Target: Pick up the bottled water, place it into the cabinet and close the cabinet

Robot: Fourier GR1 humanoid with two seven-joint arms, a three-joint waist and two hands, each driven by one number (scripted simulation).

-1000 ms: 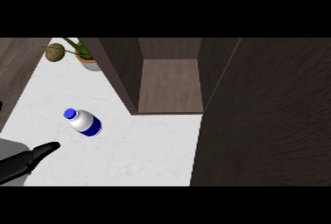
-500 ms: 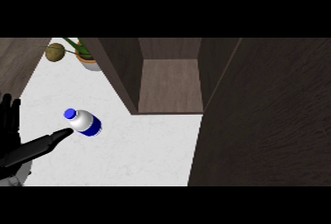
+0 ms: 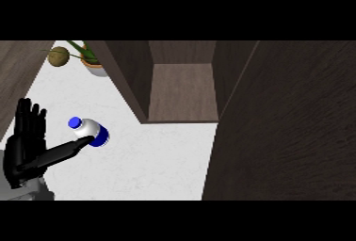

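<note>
Fingers straight and spread, the left hand [image 3: 24, 146] rises at the worktop's [image 3: 153, 160] left edge, its thumb stretched out over the bottled water [image 3: 89, 132], gripping nothing. Beyond, the cabinet [image 3: 182, 92] stands open, its door [image 3: 285, 127] swung toward the near right, and a potted plant [image 3: 92, 59] sits at the far left corner.

Black left hand [image 3: 24, 150] with slender fingers [image 3: 31, 117], grey forearm [image 3: 28, 190].

no text, brand, number or sign can be read anywhere here; the bottled water [image 3: 89, 132] carries a blue band around its white body, but no lettering shows on it.
</note>
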